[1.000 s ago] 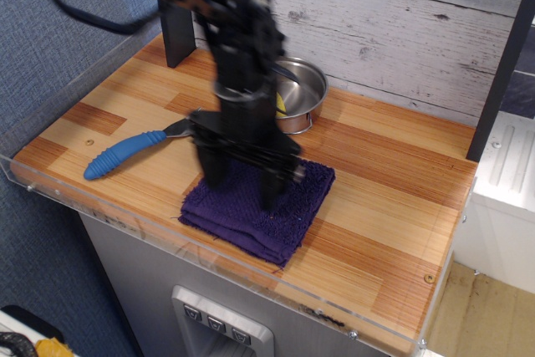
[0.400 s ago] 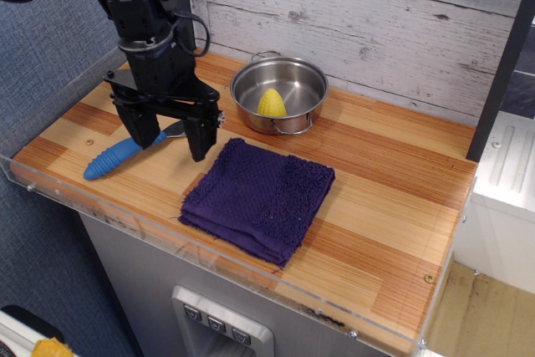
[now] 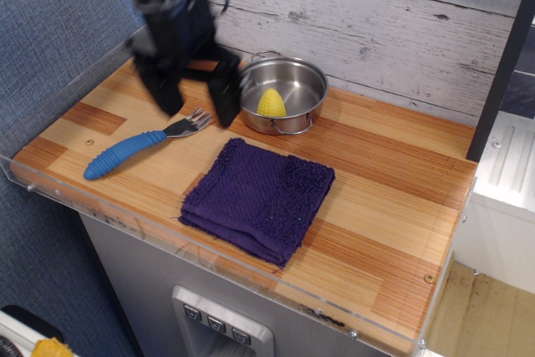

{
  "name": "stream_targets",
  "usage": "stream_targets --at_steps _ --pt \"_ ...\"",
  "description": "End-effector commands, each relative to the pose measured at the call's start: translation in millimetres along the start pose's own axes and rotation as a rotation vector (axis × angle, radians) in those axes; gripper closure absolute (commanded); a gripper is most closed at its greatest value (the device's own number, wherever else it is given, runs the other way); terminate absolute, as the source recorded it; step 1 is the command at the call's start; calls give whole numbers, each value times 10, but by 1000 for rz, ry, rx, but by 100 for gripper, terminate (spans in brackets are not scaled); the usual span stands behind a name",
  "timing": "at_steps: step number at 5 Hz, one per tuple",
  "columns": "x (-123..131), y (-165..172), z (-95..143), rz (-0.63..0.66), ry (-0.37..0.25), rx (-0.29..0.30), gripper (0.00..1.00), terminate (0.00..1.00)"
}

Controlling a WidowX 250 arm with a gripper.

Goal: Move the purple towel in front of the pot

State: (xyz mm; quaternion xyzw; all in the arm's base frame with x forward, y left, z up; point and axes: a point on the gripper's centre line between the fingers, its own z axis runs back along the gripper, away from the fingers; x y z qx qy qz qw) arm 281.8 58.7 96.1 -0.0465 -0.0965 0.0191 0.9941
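Observation:
The purple towel (image 3: pixel 257 200) lies folded square on the wooden counter, with a shaggier band along its right side. It sits just in front of the pot (image 3: pixel 280 94), a small shiny steel pot with wire loop handles and a yellow cone-shaped piece (image 3: pixel 271 103) inside. My gripper (image 3: pixel 197 109) is open and empty, blurred by motion, hanging above the counter to the left of the pot and behind the towel's left corner. Its fingers (image 3: pixel 224 99) point down and touch nothing.
A fork with a blue handle (image 3: pixel 125 153) lies on the counter's left side, its tines under my gripper. A clear plastic rim (image 3: pixel 226 267) runs along the counter's front and right edges. A plank wall stands behind the pot.
My gripper rose off the towel, swung left over the fork, and has now moved up and back toward the pot. The towel has stayed where it lay.

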Motion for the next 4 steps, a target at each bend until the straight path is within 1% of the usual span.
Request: stream_targets --at_steps 1,2,3,4 --pt "177 -167 478 -29 -133 -17 0 0" --pt "170 -193 565 -47 -126 4 0 0" --pt "203 -226 572 -198 31 -42 0 0" --pt "203 -226 572 -198 31 -42 0 100"
